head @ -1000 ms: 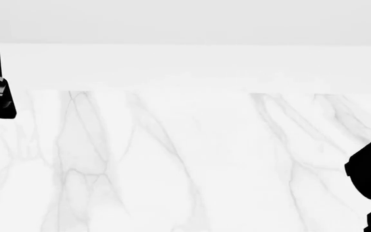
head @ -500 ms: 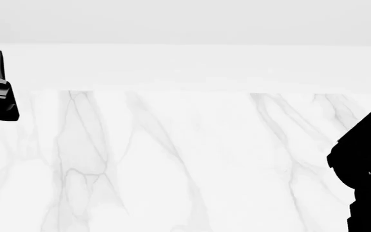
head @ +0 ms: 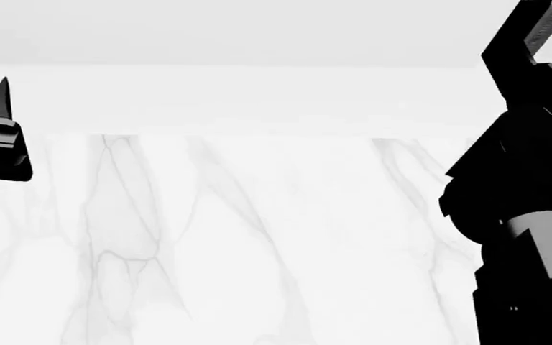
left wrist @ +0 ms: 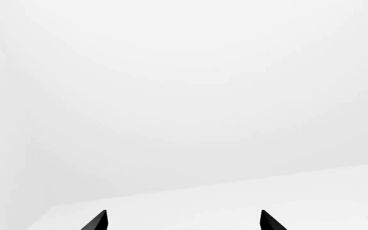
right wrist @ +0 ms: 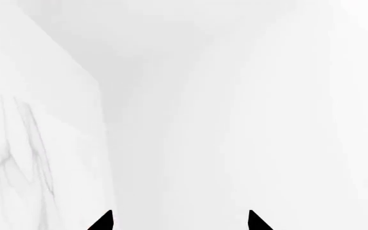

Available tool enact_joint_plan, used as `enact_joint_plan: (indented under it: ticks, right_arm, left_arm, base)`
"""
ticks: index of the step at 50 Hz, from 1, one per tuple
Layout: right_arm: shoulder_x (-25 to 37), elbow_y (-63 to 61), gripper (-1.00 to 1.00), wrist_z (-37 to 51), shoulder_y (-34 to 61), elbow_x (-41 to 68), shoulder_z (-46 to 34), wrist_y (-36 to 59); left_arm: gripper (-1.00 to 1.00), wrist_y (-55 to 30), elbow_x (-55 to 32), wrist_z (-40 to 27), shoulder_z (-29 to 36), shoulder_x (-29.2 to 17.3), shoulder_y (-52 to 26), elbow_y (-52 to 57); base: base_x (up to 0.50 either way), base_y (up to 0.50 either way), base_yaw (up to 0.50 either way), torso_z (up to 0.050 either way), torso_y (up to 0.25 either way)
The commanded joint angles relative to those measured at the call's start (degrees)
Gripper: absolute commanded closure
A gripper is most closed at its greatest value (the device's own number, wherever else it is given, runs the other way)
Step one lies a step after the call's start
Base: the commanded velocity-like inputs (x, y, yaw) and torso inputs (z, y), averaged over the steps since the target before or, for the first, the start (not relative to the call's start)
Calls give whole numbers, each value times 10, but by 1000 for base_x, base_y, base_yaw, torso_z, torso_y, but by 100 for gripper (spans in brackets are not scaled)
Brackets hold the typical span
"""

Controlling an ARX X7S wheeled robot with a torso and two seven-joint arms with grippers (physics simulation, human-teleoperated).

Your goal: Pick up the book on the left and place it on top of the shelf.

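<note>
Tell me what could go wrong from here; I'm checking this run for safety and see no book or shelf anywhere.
1. Neither the book nor the shelf shows in any view, only the marble surface, so any reach now would be blind.
2. The right arm is raised and fills the head view's right side, hiding whatever lies behind it.
3. The left gripper and right gripper are open and face blank white, so the wrist views give little warning of contact.

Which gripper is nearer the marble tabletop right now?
Left, it seems. The left gripper sits low by the marble tabletop; the right gripper points roughly level, high above it.
</note>
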Motion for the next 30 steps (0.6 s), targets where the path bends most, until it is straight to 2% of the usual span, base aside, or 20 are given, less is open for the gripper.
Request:
enact_joint_plan:
  ticks: [1, 3, 4, 8, 12, 13, 15, 17, 20, 22, 23, 24, 30]
  right_arm:
    - [-10, 1, -100, 2, 9, 12, 20, -55]
    - [-12, 1, -100, -8, 14, 29, 52, -85]
    - [-15, 1, -100, -32, 21, 65, 102, -121]
    - [-19, 0, -100, -112, 17, 120, 203, -181]
    - [-15, -2, -100, -151, 8, 159, 264, -224]
    - [-8, -22, -100, -159, -2, 174, 279, -228]
    - [37, -185, -100, -149, -67, 223, 312, -167]
    - [57, -263, -100, -148, -104, 244, 323, -146]
    - [75, -334, -100, -150, -140, 282, 347, -124]
    - [75, -337, -100, -149, -141, 283, 347, -123]
    - [96, -423, -100, -163, -187, 326, 372, -118]
    - [103, -457, -100, -160, -203, 330, 372, -117]
    - [116, -541, -100, -143, -244, 355, 382, -101]
  left_arm:
    - [-100, 0, -2, -1, 0, -1, -1, 0]
    - [-100, 1, -2, -1, 0, -1, -1, -1]
    - [-100, 4, -1, -1, 2, -1, 0, -3]
    - [-100, 7, -1, -1, 2, -2, 1, -6]
    - [-100, 7, -2, -1, 1, -2, 0, -5]
    - [-100, 8, -2, -1, 2, -2, 0, -5]
    - [-100, 9, -3, -1, 3, -1, 1, -5]
    - [-100, 12, -2, -1, 4, -1, 1, -7]
    - [-100, 14, -3, -1, 4, 0, 1, -8]
    - [-100, 14, -3, -2, 4, 0, 1, -8]
    - [-100, 16, -3, -1, 5, 0, 1, -10]
    - [-100, 18, -2, -1, 5, 0, 1, -12]
    - [-100, 24, -2, -1, 8, 1, 3, -16]
  base:
    - [0, 0, 0, 0, 0]
    - [0, 0, 0, 0, 0]
    - [0, 0, 0, 0, 0]
    - [0, 0, 0, 0, 0]
    - [0, 0, 0, 0, 0]
    - [0, 0, 0, 0, 0]
    - [0, 0, 0, 0, 0]
    - [0, 0, 0, 0, 0]
    - [0, 0, 0, 0, 0]
    - [0, 0, 0, 0, 0]
    - [0, 0, 0, 0, 0]
    - [0, 0, 0, 0, 0]
    - [0, 0, 0, 0, 0]
